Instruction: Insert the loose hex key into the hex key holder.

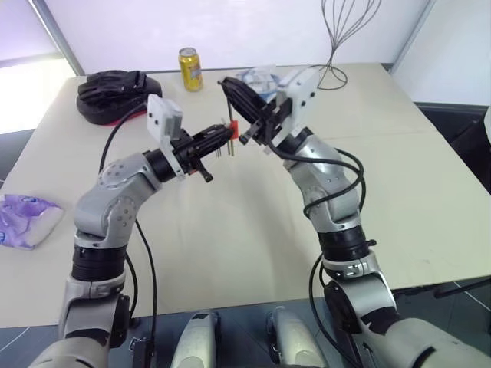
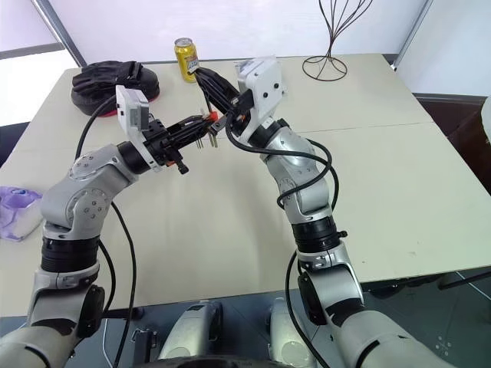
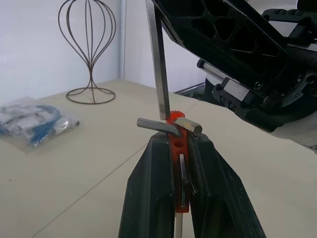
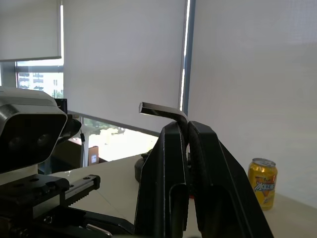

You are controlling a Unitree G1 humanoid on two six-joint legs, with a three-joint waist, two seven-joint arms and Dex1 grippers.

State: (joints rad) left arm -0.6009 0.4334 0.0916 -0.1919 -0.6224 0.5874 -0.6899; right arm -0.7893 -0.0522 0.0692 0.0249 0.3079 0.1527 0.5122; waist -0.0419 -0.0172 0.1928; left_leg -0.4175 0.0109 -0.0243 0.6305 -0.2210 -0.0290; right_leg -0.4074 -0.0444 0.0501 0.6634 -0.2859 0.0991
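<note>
Left gripper point(image 3: 179, 148) clamps red hex key holder point(image 3: 176, 144); right gripper point(image 4: 187, 130) clamps loose hex key point(image 4: 161, 110) directly above. Yellow can point(image 4: 262, 182) beyond, lettering illegible.

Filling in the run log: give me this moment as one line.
left claw: shut on hex key holder | right claw: shut on loose hex key | key at holder, above table

Counted: two end effectors, left point(image 1: 227, 136) and right point(image 1: 232, 92). One red hex key holder point(image 3: 177, 144); one loose hex key point(image 4: 163, 111). One yellow can point(image 1: 190, 69), one wire stand point(image 1: 337, 34), one black bag point(image 1: 115, 93), two plastic packets point(image 1: 261, 75) point(image 1: 27, 220), one surface point(image 1: 230, 230).
</note>
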